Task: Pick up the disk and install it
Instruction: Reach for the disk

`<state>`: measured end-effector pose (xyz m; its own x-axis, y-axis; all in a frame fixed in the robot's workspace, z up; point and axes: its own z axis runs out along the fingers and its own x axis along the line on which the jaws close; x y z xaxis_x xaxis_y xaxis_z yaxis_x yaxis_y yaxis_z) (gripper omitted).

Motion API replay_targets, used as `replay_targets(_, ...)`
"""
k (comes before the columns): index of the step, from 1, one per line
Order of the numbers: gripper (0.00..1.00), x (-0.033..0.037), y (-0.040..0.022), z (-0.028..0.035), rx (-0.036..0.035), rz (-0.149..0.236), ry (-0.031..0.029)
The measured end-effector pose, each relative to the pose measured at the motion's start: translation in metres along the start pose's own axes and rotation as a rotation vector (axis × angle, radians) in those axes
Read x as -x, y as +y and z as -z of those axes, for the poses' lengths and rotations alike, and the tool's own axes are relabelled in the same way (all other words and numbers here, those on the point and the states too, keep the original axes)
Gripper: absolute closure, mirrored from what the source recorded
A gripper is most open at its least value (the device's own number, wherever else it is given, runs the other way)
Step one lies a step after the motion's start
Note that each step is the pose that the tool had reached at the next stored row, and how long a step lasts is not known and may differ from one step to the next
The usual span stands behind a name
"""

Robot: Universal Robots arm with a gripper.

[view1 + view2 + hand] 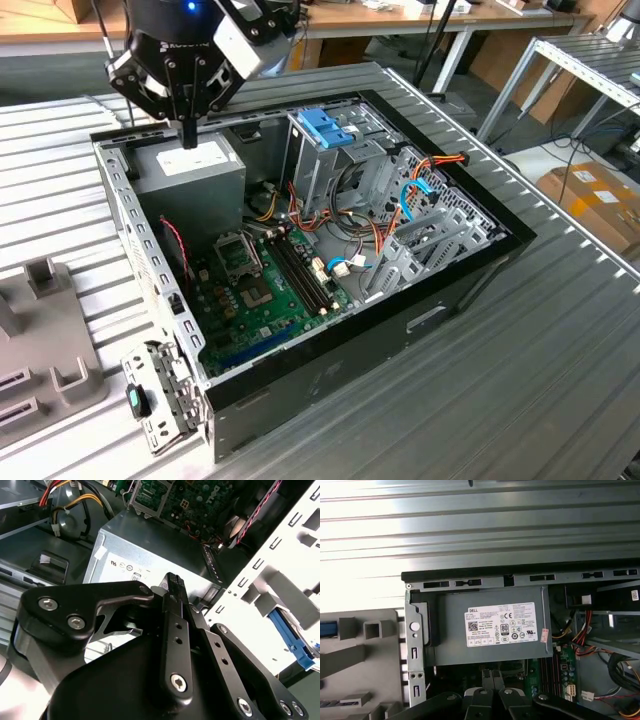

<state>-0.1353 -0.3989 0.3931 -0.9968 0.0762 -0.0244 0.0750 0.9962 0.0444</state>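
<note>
1. One open computer case (400, 330), black outside and bare grey sheet metal inside, lay on its side on one ribbed metal table (540, 400).
2. One gripper (188, 133), matt black with bolted link arms, hung over the case's rear corner. Its two fingers (175, 587) were pressed together with nothing between them, and one ribbed pad showed in the second wrist view.
3. One power supply (195, 180), a boxy grey steel block with one white sticker on its upper face, sat just below the gripper's tip.
4. One grey fixture (45, 340), blocky and slotted, stood beside the case at the exterior view's left.
5. One disk (295, 642) could be told only by a strip of blue plastic rail. It lay outside the case's perforated rear wall, on the fixture's side, apart from the gripper. Its metal body could not be made out.
6. One green motherboard (255, 290), flat and densely studded, covered the case floor, with long black slots running across it.
7. One tall metal cage (320, 170) of folded sheet carried one blue plastic handle (325, 127) on top.
8. Several thin cables (380, 235), orange, red, yellow and blue, looped between the cage and the board.
</note>
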Motion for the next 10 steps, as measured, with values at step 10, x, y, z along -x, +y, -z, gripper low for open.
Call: replay_targets(10, 0.89, -0.0023, -0.0002, 0.0001, 0.0000, 0.000, 0.0000)
